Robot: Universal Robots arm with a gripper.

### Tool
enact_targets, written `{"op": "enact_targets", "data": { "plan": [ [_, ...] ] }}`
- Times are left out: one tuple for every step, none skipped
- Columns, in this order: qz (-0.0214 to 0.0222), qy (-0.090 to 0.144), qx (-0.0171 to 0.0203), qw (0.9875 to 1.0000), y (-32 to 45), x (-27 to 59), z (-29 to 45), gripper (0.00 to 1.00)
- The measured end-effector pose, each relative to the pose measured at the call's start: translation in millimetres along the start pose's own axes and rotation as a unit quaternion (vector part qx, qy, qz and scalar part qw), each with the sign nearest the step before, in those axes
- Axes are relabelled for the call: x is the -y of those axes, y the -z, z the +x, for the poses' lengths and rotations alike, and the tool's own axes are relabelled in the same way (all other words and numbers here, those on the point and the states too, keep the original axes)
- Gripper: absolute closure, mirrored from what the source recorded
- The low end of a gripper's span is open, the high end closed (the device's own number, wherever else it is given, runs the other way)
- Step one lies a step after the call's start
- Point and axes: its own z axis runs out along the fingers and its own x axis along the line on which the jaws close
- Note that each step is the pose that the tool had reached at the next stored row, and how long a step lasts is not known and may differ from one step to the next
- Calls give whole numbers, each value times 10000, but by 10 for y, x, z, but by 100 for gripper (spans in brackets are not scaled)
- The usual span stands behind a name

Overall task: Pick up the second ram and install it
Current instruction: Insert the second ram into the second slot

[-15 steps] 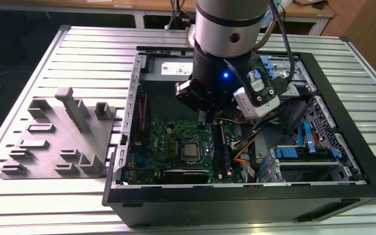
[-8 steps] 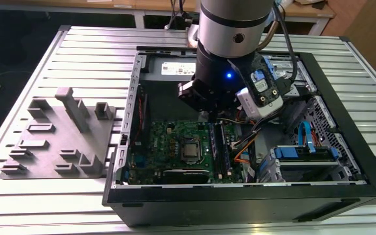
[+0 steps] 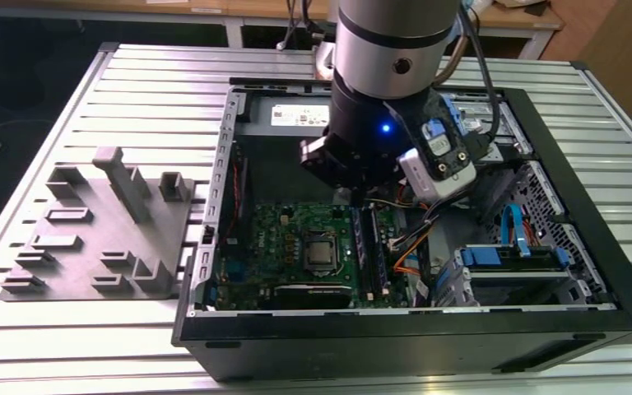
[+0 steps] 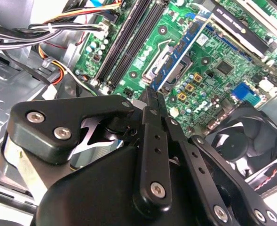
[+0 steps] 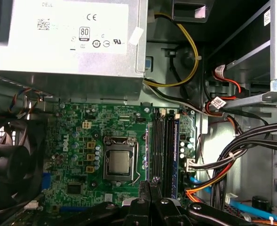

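Second wrist view: the black jointed-metal gripper (image 4: 151, 95) has its fingers pressed together on the near end of the thin, flat dark blue circuit-board strip (image 4: 185, 52). The strip slants out above the glossy green motherboard (image 4: 173, 19), crossing the square silver processor socket (image 4: 162, 63), apart from the long black slot rails (image 4: 129, 40). In the first wrist view, bundled black and orange cables (image 5: 223, 162) crowd just beside those rails. In the exterior view, the open black steel computer case (image 3: 404, 350) lies on the ribbed aluminium table (image 3: 96, 329).
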Motion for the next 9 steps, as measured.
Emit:
{"op": "enact_targets", "data": {
  "plan": [
    [-2,-1,0,10000,-6,0,0,92],
    [-6,-1,0,10000,-13,1,0,92],
    [-11,-1,0,10000,-22,1,0,92],
    [-14,-1,0,10000,-32,2,0,92],
    [-17,-1,0,10000,-41,3,0,92],
    [-17,-1,0,10000,-49,3,0,92],
    [-17,-1,0,10000,-57,4,0,92],
    [-18,-1,0,10000,-63,4,1,92],
    [-17,-1,0,10000,-67,4,1,92]
  ]
}}
